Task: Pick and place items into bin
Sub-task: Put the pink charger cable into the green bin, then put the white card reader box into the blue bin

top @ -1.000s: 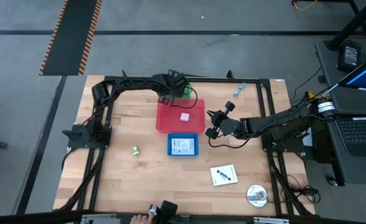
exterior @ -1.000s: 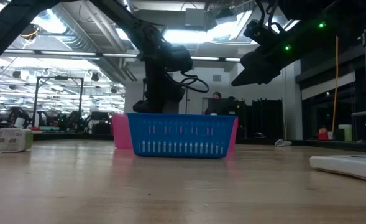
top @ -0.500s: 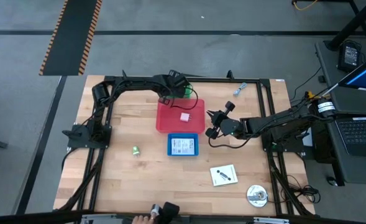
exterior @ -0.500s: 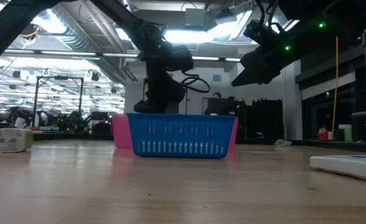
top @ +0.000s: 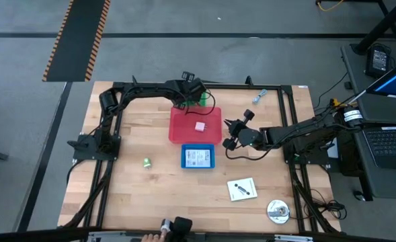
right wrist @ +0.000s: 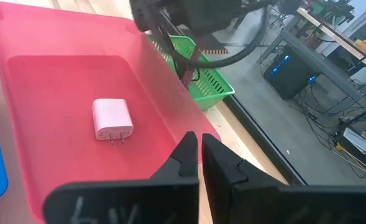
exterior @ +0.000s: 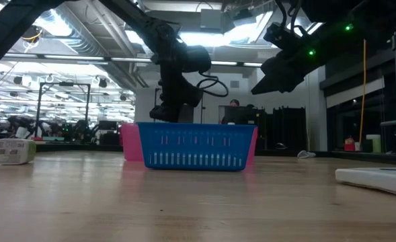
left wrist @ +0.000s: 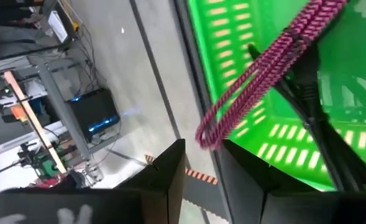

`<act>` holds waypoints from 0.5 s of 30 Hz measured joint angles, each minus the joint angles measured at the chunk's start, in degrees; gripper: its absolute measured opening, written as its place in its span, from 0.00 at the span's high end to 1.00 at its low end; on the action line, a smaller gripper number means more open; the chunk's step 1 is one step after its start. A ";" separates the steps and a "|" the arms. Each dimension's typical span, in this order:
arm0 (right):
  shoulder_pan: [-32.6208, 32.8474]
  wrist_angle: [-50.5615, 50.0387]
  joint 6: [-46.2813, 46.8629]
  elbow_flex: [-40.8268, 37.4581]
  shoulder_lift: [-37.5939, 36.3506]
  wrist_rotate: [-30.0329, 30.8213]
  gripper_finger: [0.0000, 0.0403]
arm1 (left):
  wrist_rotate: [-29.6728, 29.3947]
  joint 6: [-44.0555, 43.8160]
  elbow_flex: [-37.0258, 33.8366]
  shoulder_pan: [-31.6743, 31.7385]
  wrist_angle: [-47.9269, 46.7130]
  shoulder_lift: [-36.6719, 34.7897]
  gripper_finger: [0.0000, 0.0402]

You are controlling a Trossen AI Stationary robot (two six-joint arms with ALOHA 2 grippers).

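Left gripper [top: 196,96]: hung over the green bin [top: 202,99], past the far edge of the red bin [top: 184,128]. Jaws parted; whether they gripped the cord, cannot tell.
Cord [left wrist: 263,68]: magenta braided loop, dangled just ahead of the left fingers [left wrist: 164,180], over the green bin.
Right gripper [top: 230,133]: waited beside the red bin, jaws closed, empty.
Pink cube [right wrist: 112,119]: lay in the red bin, just ahead of the right gripper.
Card [top: 242,189]: on the table, well apart from both grippers.
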 joint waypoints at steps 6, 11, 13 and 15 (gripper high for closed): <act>-0.02 -1.07 0.11 0.00 0.00 0.02 0.99 | 1.78 -0.13 0.90 0.00 -0.26 -0.04 0.79; -0.02 -1.09 0.13 0.00 0.00 0.02 0.99 | 2.99 -0.05 0.88 0.00 0.26 -0.04 0.83; -0.02 -1.11 0.15 0.00 0.00 0.02 0.99 | 2.99 -0.11 0.88 0.00 0.66 -0.04 0.85; -0.02 -1.11 0.15 0.00 0.00 0.02 0.99 | 3.08 -0.14 0.90 0.00 1.48 -0.04 0.87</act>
